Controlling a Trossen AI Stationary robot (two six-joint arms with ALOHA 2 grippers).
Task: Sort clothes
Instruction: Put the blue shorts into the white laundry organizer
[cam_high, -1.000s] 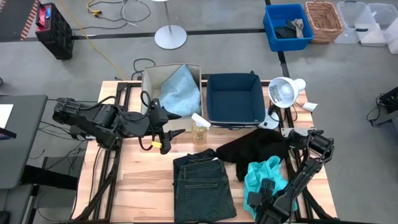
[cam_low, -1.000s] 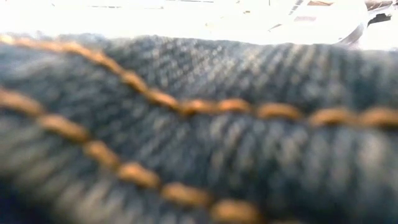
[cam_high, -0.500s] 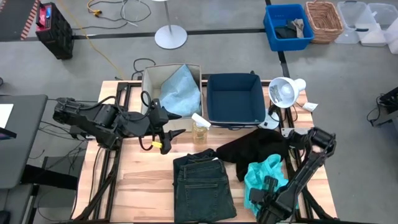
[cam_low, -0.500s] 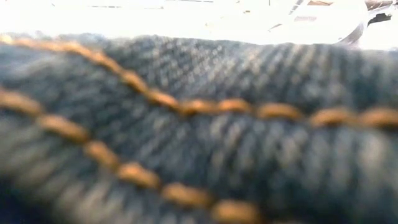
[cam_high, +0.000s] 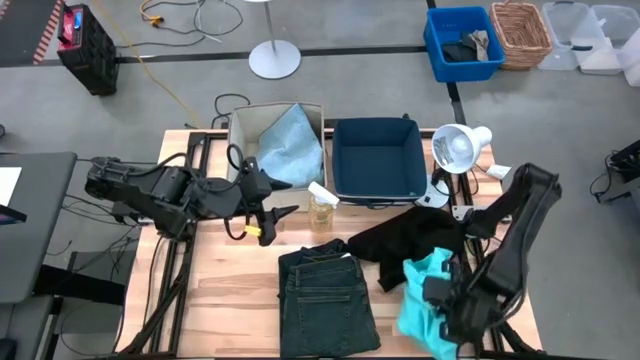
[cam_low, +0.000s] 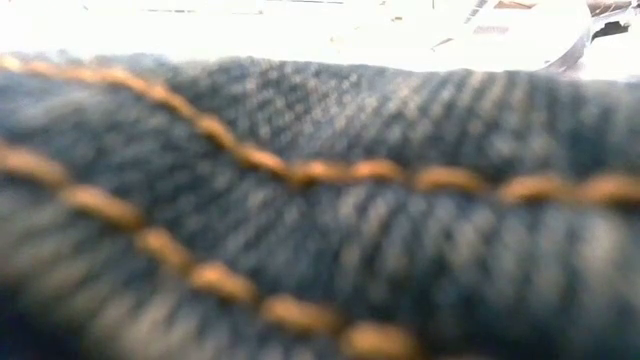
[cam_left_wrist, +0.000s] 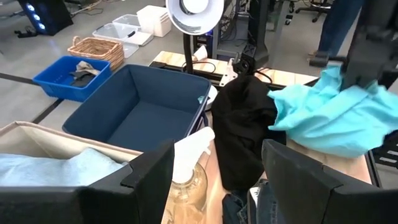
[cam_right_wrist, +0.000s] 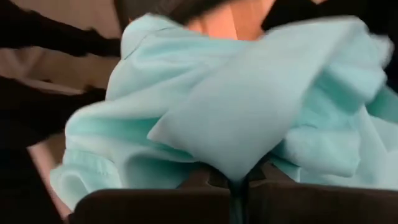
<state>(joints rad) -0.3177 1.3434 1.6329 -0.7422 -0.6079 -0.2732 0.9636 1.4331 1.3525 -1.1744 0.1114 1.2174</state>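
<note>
The bright turquoise top (cam_high: 422, 298) hangs bunched at the table's right near corner, with my right gripper (cam_high: 441, 296) shut on it. A black garment (cam_high: 415, 238) lies spread just beyond it. Dark indigo jeans (cam_high: 325, 300) lie folded at the middle near edge and fill the low view (cam_low: 320, 220). A pale blue cloth (cam_high: 292, 145) sits in the beige box (cam_high: 238, 130). My left gripper (cam_high: 268, 214) hovers open left of the spray bottle (cam_high: 322, 205), with nothing between its fingers. My right gripper pinches a bunched fold of the turquoise top (cam_right_wrist: 231, 163) between its two fingers, several layers together. The fingers come from above, pointing down. The top (cam_left_wrist: 326, 118) hangs slack below the gripper; whether its lower edge still rests on the table, I cannot tell.
A navy fabric box (cam_high: 378, 160) stands at the far middle beside the beige box. A white lamp (cam_high: 458, 147) stands at the far right corner. Bare wood shows between the jeans and my left gripper.
My right gripper has shut on the turquoise top and gone up and a little toward the table's right edge. The top, crumpled on the table before, is now gathered and raised under the gripper. The black garment and jeans have stayed put.
</note>
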